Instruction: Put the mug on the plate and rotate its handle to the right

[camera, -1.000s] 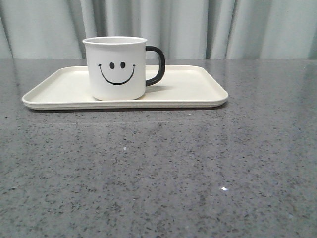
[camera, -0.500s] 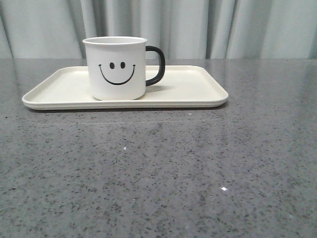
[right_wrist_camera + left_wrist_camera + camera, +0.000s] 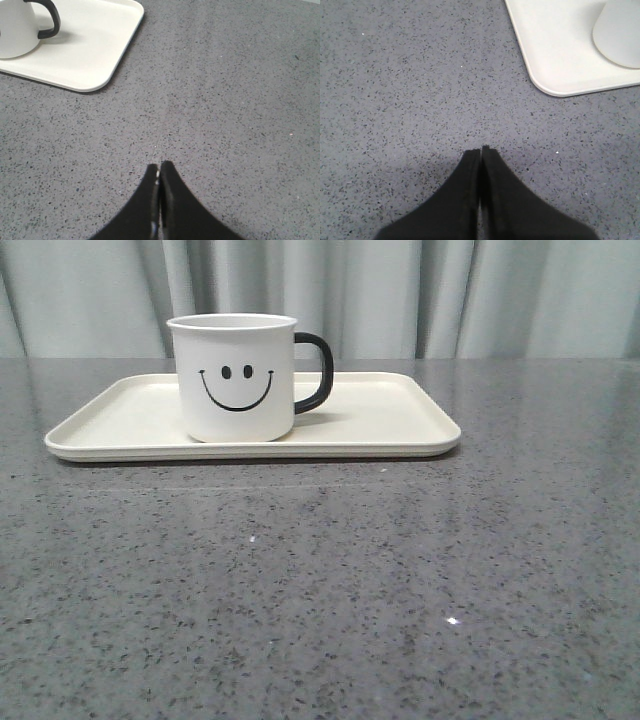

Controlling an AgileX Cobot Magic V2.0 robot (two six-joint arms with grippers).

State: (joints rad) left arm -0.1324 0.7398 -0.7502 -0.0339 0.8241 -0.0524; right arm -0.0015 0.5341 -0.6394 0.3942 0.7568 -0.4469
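A: From the left, what do you see first?

B: The left hand (image 3: 480,150). Its two fingers are pressed together with nothing between them, and it hovers over the bare grey speckled worktop (image 3: 320,590), near one corner of the plate (image 3: 380,420) but apart from it.

A: And on the plate?

B: The mug (image 3: 236,377) stands upright on the left half of the plate, its smiley face turned to the front camera. The handle (image 3: 315,372) sticks out to the right side.

A: Then the right hand?

B: The right hand (image 3: 159,167) also has its fingers together and empty. It is over the worktop, well apart from the plate's right corner.

A: Did anything change during the last second?

B: No, I find no difference. In the front view the mug, the handle and the plate are in the same places as one second ago, and no arm enters that view.

A: What does it mean for the task?

B: I judge the task is finished: the mug is on the plate, the handle points right, and both hands are away.
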